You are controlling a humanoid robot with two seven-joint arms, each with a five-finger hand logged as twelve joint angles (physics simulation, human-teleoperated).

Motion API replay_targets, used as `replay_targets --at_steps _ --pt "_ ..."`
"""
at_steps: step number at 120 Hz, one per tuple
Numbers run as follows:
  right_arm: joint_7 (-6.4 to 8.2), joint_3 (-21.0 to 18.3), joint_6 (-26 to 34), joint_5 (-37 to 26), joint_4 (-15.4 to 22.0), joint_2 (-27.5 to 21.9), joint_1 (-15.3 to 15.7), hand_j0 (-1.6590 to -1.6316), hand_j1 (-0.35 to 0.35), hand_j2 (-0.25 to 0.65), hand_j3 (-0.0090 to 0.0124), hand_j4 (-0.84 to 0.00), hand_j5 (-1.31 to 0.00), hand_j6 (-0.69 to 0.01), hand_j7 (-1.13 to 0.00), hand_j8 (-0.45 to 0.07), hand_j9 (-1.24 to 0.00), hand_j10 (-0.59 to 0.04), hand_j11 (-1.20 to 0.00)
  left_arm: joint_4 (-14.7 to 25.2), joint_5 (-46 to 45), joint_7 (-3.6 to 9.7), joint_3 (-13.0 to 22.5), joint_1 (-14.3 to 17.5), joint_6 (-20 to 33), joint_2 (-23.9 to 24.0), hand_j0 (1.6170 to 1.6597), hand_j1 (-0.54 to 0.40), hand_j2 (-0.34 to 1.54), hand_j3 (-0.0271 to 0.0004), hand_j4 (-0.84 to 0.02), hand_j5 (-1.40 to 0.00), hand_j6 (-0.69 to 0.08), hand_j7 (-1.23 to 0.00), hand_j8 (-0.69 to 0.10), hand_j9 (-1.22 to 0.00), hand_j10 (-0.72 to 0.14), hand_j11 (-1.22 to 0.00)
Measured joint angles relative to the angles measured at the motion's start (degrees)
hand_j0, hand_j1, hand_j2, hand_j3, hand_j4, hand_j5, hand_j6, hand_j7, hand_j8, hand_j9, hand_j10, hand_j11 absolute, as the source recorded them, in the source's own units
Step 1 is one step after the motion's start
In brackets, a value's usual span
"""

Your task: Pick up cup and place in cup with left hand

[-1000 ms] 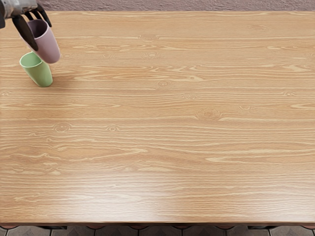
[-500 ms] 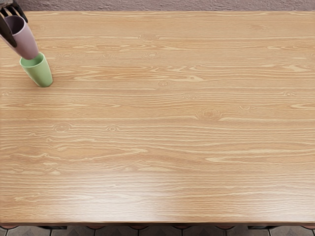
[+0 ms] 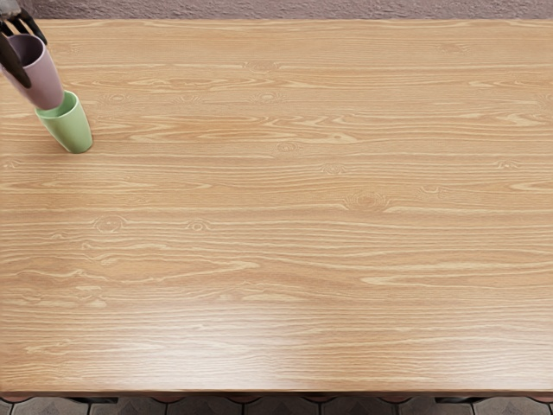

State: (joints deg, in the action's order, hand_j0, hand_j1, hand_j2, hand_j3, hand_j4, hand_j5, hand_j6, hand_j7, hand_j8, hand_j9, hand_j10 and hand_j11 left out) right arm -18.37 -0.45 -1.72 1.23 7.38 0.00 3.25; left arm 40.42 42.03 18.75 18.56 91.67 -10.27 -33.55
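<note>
At the picture's top left corner my left hand (image 3: 19, 54) is shut on the pink cup (image 3: 43, 79), its dark fingers at the cup's rim. The pink cup tilts a little, its mouth facing up. Its lower end overlaps the mouth of the green cup (image 3: 71, 128), which stands on the table just below it in the picture. Whether the pink cup's bottom is inside the green rim or only in front of it, I cannot tell.
The wooden table (image 3: 285, 207) fills most of the view. Its far edge runs along a rough grey-purple wall (image 3: 302, 9), and its near edge lies above a tiled floor (image 3: 190, 406).
Over the last second my left hand has carried the pink cup to the left, then slightly down over the last half second. The green cup stays at its spot.
</note>
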Motion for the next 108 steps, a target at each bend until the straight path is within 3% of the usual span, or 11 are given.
replay_targets --at_steps 19,27,36,76,108 --pt "0.00 0.0 0.0 0.0 0.0 0.0 0.0 -1.6581 -0.349 0.000 0.0000 0.000 0.00 0.000 0.00 0.000 0.00 0.000 0.00 -1.5 0.0 -0.10 -0.9 -0.1 0.7 1.1 1.6543 -0.086 0.05 0.0000 -0.460 -0.69 -0.301 -0.67 -0.291 -0.67 -0.449 -0.67" --pt "0.00 0.0 0.0 0.0 0.0 0.0 0.0 -1.6581 -0.349 0.000 0.0000 0.000 0.00 -0.001 0.00 0.000 0.00 0.000 0.00 -2.2 0.0 -0.10 -1.6 -2.2 1.0 1.4 1.6544 -0.088 0.06 0.0000 -0.462 -0.68 -0.304 -0.67 -0.295 -0.67 -0.457 -0.67" --pt "0.00 0.0 0.0 0.0 0.0 0.0 0.0 -1.6581 -0.349 0.000 0.0000 0.000 0.00 0.000 0.00 0.000 0.00 0.000 0.00 -2.9 -0.1 -0.10 -2.3 -2.6 1.0 2.1 1.6542 -0.059 0.08 0.0000 -0.464 -0.69 -0.333 -0.68 -0.318 -0.66 -0.466 -0.67" --pt "0.00 0.0 0.0 0.0 0.0 0.0 0.0 -1.6581 -0.349 0.000 0.0000 0.000 0.00 -0.001 0.00 0.000 0.00 0.000 0.00 -5.9 -0.1 -0.14 -4.3 -4.1 1.6 3.2 1.6561 -0.125 0.20 0.0000 -0.482 -0.67 -0.337 -0.67 -0.348 -0.66 -0.508 -0.66" --pt "0.00 0.0 0.0 0.0 0.0 0.0 0.0 -1.6581 -0.349 0.000 0.0000 0.000 0.00 -0.001 0.00 0.000 0.00 0.000 0.00 -7.7 -0.2 -1.14 -4.8 -4.9 1.7 3.8 1.6560 -0.127 0.21 0.0001 -0.474 -0.68 -0.341 -0.67 -0.350 -0.66 -0.512 -0.67"
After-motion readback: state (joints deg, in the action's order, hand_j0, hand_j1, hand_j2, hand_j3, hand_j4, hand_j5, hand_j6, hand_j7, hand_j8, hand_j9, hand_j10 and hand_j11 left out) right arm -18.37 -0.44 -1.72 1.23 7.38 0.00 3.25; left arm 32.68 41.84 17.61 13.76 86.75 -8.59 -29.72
